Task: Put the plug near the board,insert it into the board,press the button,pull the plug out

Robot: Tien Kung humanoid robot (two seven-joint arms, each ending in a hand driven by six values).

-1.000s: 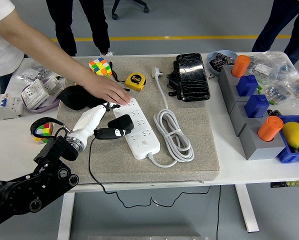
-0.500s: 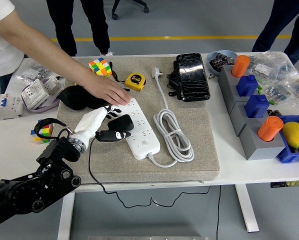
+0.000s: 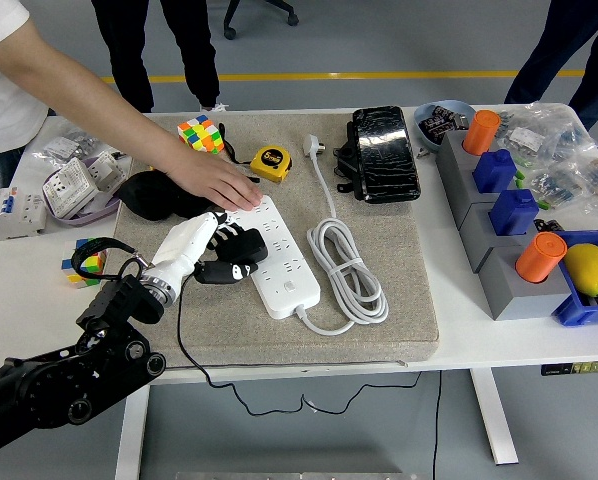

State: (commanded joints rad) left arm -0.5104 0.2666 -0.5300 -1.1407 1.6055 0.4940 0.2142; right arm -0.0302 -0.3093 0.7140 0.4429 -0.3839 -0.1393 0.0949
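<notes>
Head view: lemon (image 3: pixel 588 268) in blue bin (image 3: pixel 577 303) at right, left robot hand (image 3: pixel 201 243) closed around black plug (image 3: pixel 234 256) against white power strip (image 3: pixel 276 252), steadied by person's hand (image 3: pixel 219 182).

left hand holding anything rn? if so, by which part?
Yes. The left hand grips the black plug by its body, over the near left edge of the white power strip. A person's hand presses down the strip's far end.
</notes>
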